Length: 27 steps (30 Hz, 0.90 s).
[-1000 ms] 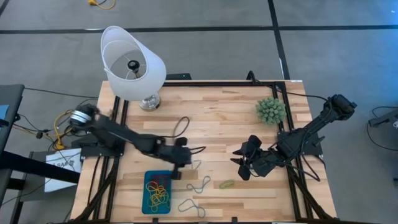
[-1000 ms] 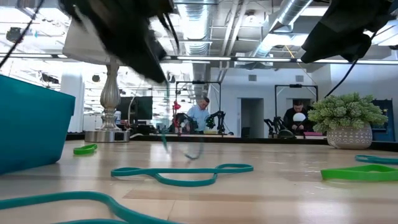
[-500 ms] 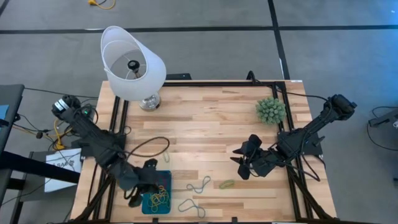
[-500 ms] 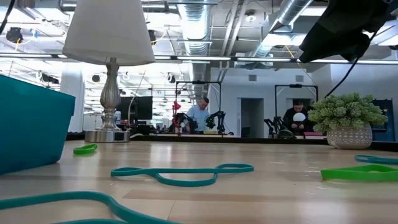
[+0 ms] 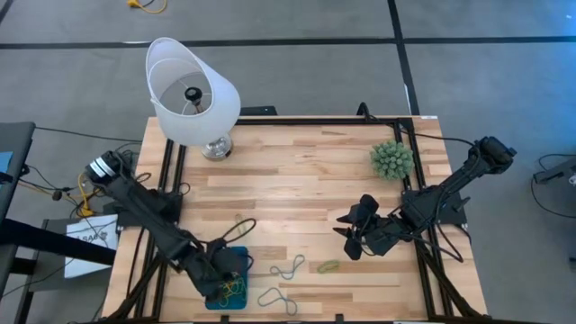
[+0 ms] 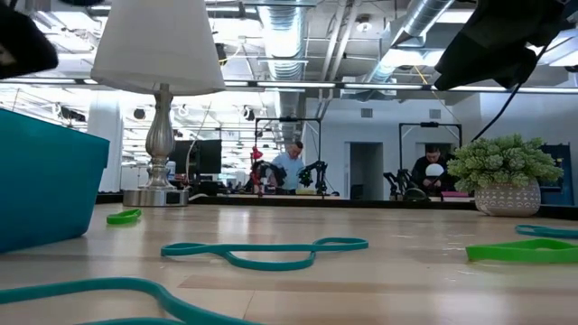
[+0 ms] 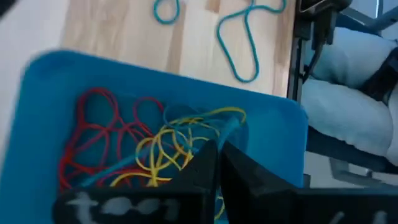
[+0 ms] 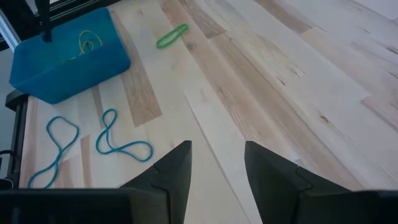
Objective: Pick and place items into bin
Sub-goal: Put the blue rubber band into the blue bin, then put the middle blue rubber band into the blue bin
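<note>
Your left pincer (image 7: 214, 163) is closed on a teal band, over the blue bin (image 5: 212, 299) of red and yellow bands (image 7: 149, 146). Your right pincer (image 8: 216, 163) waits partly open above the tabletop (image 5: 306, 171); teal bands (image 5: 288, 267) and a green one (image 5: 328, 266) lie beside the bin.

You have one bin (image 5: 214, 292) at the desk's front edge, holding a tangle of red and yellow bands (image 7: 134, 146) (too knotted to count). Loose on the desk (image 5: 306, 180) you have three teal bands (image 5: 288, 267) and two green bands (image 5: 328, 266). One lamp (image 5: 192, 94), one plant ball (image 5: 392, 159), and two arms.
</note>
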### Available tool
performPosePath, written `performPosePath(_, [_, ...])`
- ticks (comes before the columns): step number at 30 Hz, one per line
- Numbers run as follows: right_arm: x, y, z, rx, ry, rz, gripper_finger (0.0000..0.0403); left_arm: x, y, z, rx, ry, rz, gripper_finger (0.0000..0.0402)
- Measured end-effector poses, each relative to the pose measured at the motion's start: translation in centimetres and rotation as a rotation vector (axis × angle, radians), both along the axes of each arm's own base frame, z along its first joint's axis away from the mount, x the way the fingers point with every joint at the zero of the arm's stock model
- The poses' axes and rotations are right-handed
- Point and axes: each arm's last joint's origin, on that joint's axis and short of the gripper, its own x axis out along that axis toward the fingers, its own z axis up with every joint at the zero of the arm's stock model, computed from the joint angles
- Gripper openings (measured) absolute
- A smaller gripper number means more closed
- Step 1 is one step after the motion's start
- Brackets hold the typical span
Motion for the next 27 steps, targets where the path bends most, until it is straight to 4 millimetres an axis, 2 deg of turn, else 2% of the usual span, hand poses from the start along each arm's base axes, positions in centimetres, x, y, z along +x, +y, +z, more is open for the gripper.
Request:
performPosePath(7, [0.0,0.0,0.0,0.001,-0.002,0.000,0.0143,0.6,-0.3,-1.9,0.054,0.042,0.033,0.0031])
performPosePath(15, [0.1,-0.1,0.0,0.002,-0.001,-0.006,0.0143,1.3,-0.9,-1.2,-0.060,-0.005,0.009,0.0091])
performPosePath(19, [0.6,-1.0,0.0,-0.018,0.011,-0.018,0.0143,1.9,-0.8,-1.0,-0.051,-0.068,-0.043,0.0110])
performPosePath(23, [1.9,-1.4,-0.3,0.013,0.044,0.101,0.0143,3.0,-0.1,-0.6,-0.010,-0.164,-0.057,0.0110])
performPosePath(27, [3.9,-0.1,-1.6,-0.014,0.007,0.279,0.0143,4.3,1.0,-0.3,0.052,-0.242,-0.067,0.0104])
